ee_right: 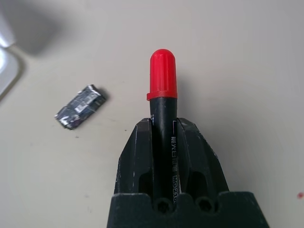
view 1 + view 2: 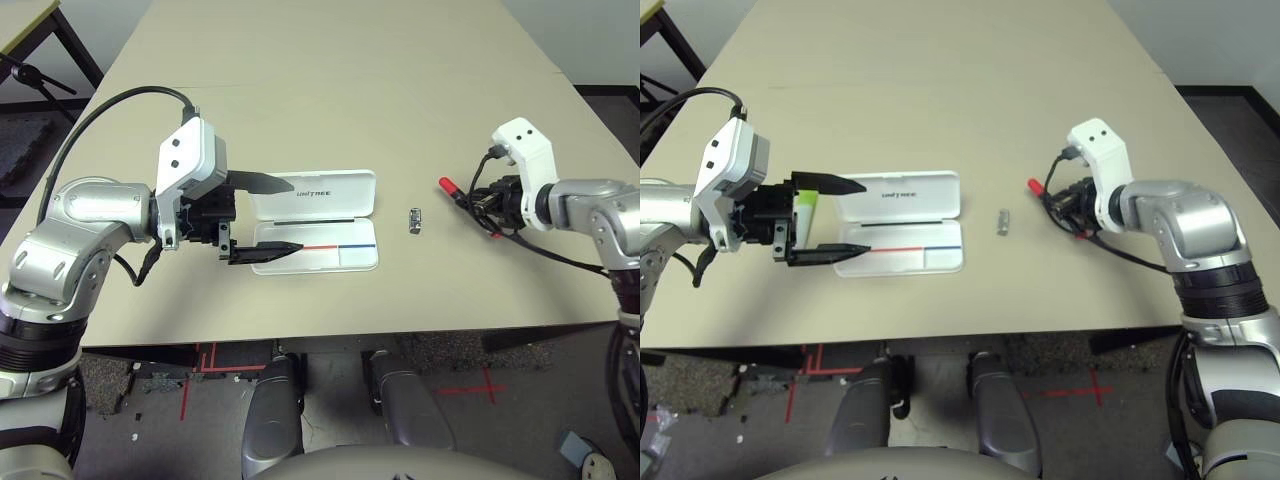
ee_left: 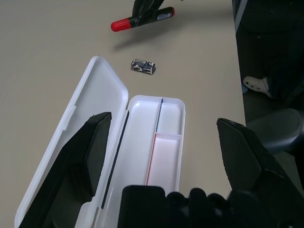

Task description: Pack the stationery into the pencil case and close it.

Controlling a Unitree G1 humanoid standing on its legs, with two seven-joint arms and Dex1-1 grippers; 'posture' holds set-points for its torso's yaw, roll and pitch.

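Gently lay long black marker with red cap [image 1: 163,76], pinched snug in right gripper [image 1: 164,122], flat inside white plastic case [image 2: 358,259]. Left gripper [image 3: 164,118]: wide open, empty.

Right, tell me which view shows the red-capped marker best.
The right wrist view: the marker is close, its red cap and printed black barrel plain, gripped by the right tool. The left wrist view shows it smaller, both ends poking past that tool. Both eye views show mainly its red cap.
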